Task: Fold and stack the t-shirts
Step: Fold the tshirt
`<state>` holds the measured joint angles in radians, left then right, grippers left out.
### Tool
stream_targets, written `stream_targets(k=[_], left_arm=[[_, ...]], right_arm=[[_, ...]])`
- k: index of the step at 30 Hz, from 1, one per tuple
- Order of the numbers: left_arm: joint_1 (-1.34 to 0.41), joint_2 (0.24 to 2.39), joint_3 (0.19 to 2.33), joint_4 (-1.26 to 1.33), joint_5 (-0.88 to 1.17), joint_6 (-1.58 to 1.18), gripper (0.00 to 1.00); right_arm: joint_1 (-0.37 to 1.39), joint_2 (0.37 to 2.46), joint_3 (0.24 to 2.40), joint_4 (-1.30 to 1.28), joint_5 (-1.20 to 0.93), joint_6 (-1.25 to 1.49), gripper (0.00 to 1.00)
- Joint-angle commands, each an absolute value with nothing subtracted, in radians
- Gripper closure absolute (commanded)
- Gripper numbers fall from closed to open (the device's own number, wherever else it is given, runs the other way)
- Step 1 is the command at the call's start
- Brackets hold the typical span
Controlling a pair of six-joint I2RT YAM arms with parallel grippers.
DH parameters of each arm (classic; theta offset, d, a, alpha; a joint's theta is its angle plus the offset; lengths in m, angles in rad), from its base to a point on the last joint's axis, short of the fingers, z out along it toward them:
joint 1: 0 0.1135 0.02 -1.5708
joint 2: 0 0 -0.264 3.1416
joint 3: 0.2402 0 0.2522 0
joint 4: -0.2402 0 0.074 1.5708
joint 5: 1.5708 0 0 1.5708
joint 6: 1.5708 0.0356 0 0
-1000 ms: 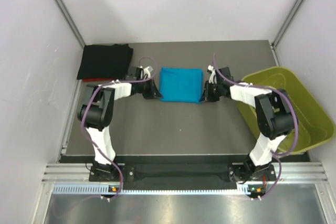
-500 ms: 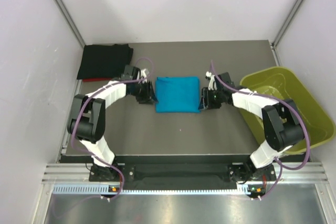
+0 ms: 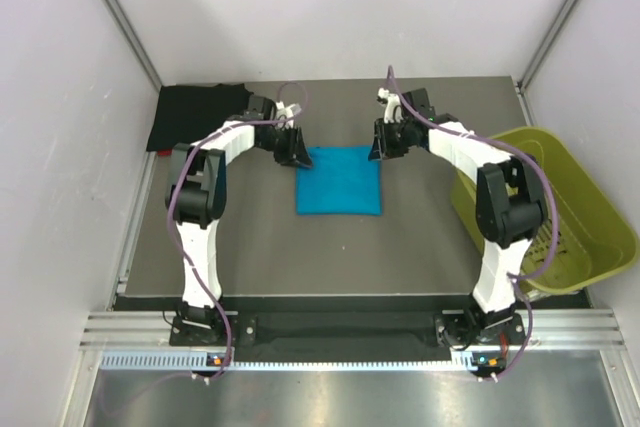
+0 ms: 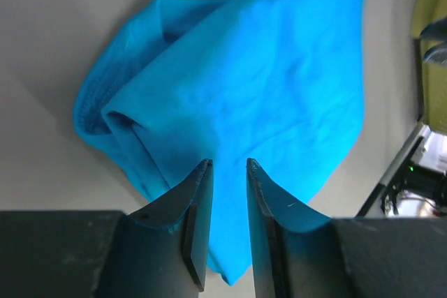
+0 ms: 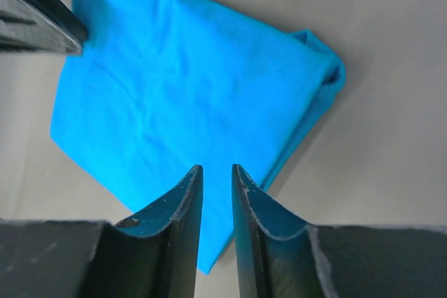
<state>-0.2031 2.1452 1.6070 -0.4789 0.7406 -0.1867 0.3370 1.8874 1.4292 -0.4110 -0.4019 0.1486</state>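
The teal-blue t-shirt lies folded into a flat square at the middle of the table. It fills the left wrist view and the right wrist view. My left gripper is over its far left corner. My right gripper is over its far right corner. Both pairs of jaws stand almost together with a narrow slit, and no cloth is pinched between them. The black t-shirt lies folded at the back left, with a thin red edge beneath its near side.
The yellow-green bin stands at the right edge of the table, close to the right arm's elbow. Grey walls and metal posts close in the back and sides. The left gripper's finger shows in the right wrist view.
The teal-blue shirt slid a little nearer a second ago and has lain still since. Both grippers moved from its sides to its far corners.
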Motion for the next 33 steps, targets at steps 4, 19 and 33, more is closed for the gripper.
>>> stream_targets(k=[4,19,33], left_arm=[[-0.201,2.192,1.695,-0.431,0.784,-0.201,0.69],[-0.181,2.309,1.752,-0.293,0.677,-0.337,0.7],[-0.143,2.3,1.815,-0.166,0.687,-0.445,0.67]], right_arm=[[0.324,2.005,1.558,-0.436,-0.466,0.123,0.78],[0.256,2.164,1.655,-0.354,-0.434,0.166,0.84],[0.238,2.152,1.62,-0.305,-0.365,0.228,0.85]])
